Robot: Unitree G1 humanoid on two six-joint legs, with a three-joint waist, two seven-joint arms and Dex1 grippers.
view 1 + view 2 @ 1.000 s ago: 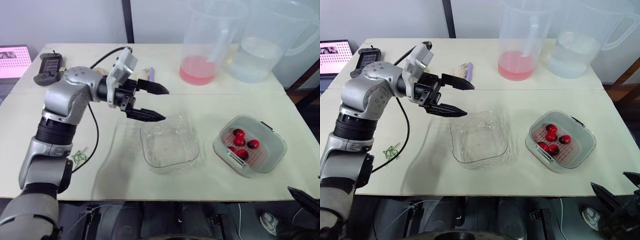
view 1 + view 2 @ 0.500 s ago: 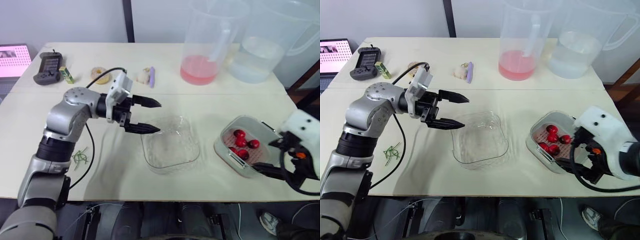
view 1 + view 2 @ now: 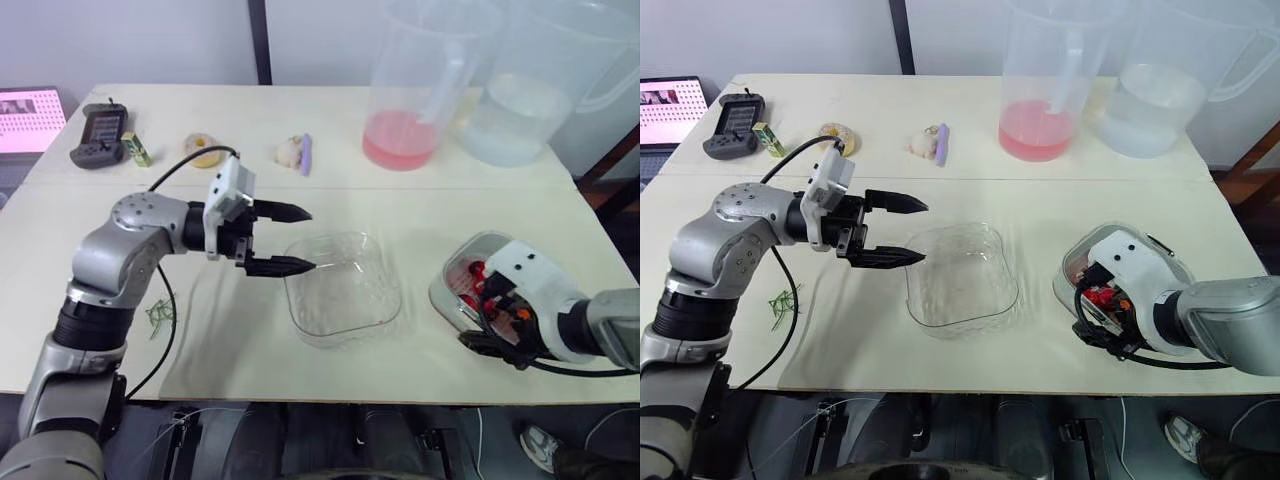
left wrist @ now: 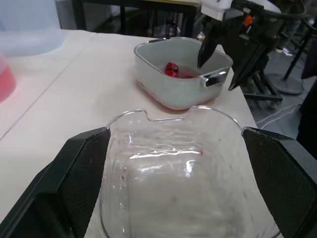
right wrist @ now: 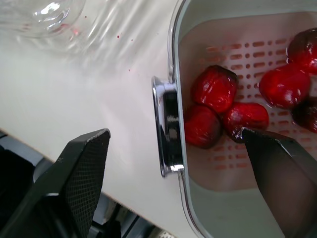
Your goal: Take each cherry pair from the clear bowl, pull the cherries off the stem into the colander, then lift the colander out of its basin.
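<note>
Eye view: white perforated colander (image 3: 447, 268) of red cherries (image 3: 470, 276) lower right, my right gripper (image 3: 487, 322) at its near rim; left gripper (image 3: 308, 240) mid-left by empty clear square bowl (image 3: 345, 290).
Left wrist: fingers (image 4: 81, 173) spread, empty.
Right wrist: fingers (image 5: 81, 171) released, straddling colander's metal handle (image 5: 167, 124), its length square to closing line.

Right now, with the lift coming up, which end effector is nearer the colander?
Right. The right end effector straddles the colander's rim at its handle, open. The left end effector sits open at the clear bowl's far edge.
</note>
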